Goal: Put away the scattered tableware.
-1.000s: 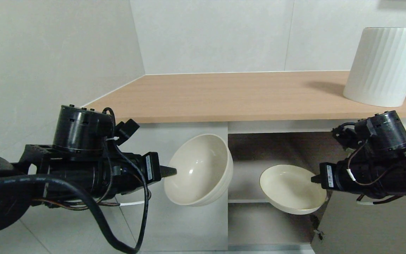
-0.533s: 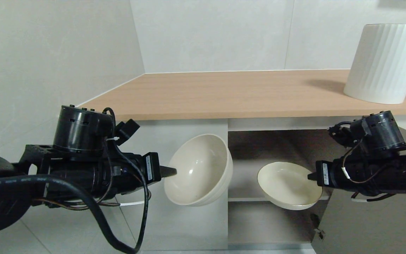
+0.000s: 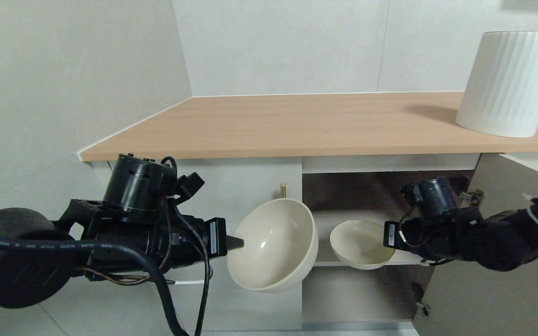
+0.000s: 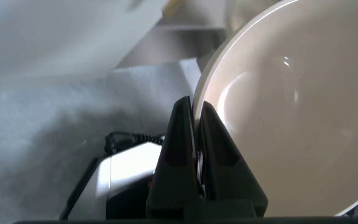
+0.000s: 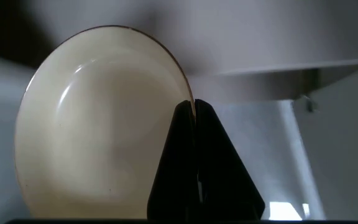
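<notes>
Head view: The left gripper (image 3: pixel 237 241) has its jaws closed on the rim of the bowl (image 3: pixel 273 245). The bowl is tilted, its opening facing the camera, in front of the closed door (image 3: pixel 231 179). The right gripper (image 3: pixel 387 234) has its jaws closed on the rim of the dish (image 3: pixel 360 243). The dish is in front of the open compartment. A ribbed container (image 3: pixel 512 84) stands on the counter (image 3: pixel 297 126).

Left wrist view: The left gripper (image 4: pixel 194 107) pinches the rim of the bowl (image 4: pixel 291 106) edge-on.

Right wrist view: The right gripper (image 5: pixel 193 107) pinches the rim of the dish (image 5: pixel 98 118).
</notes>
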